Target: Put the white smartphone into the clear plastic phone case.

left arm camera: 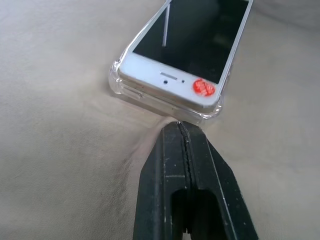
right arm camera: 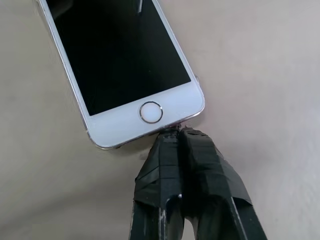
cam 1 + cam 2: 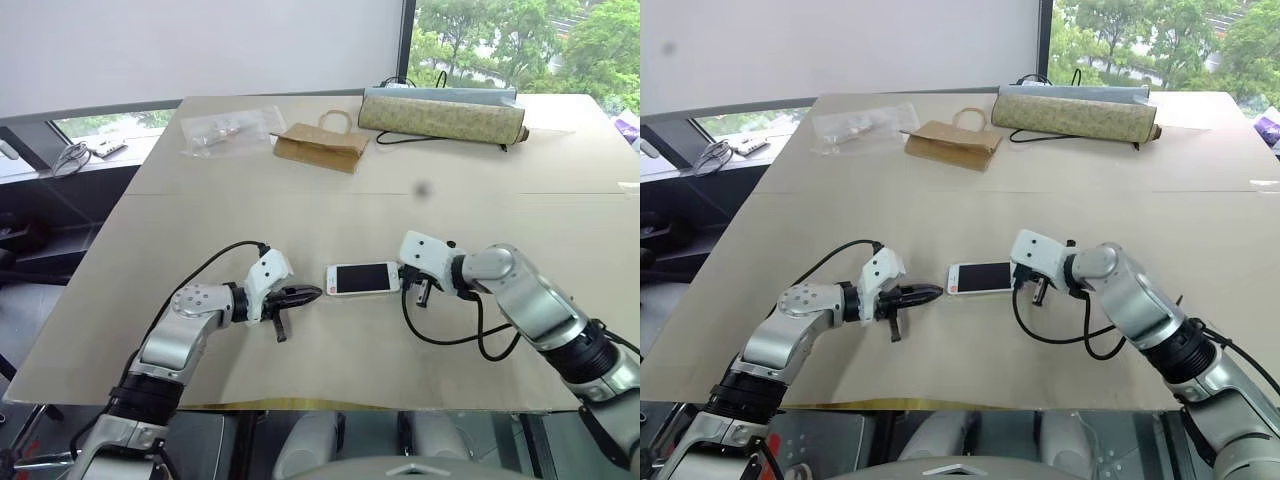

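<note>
The white smartphone (image 1: 192,45) runs past the frame edge in both wrist views.

We see two arms built of rounded silver-grey segments with black rings at the joints. Each wrist carries a white, angular housing, and from it a black cable loops out and back along the forearm. The left gripper (image 3: 300,295) has two slim black fingers tapering to a point (their inner edges finely ridged). The right gripper (image 2: 175,132) has black fingers too, wrapped in black tape with creased edges.
</note>
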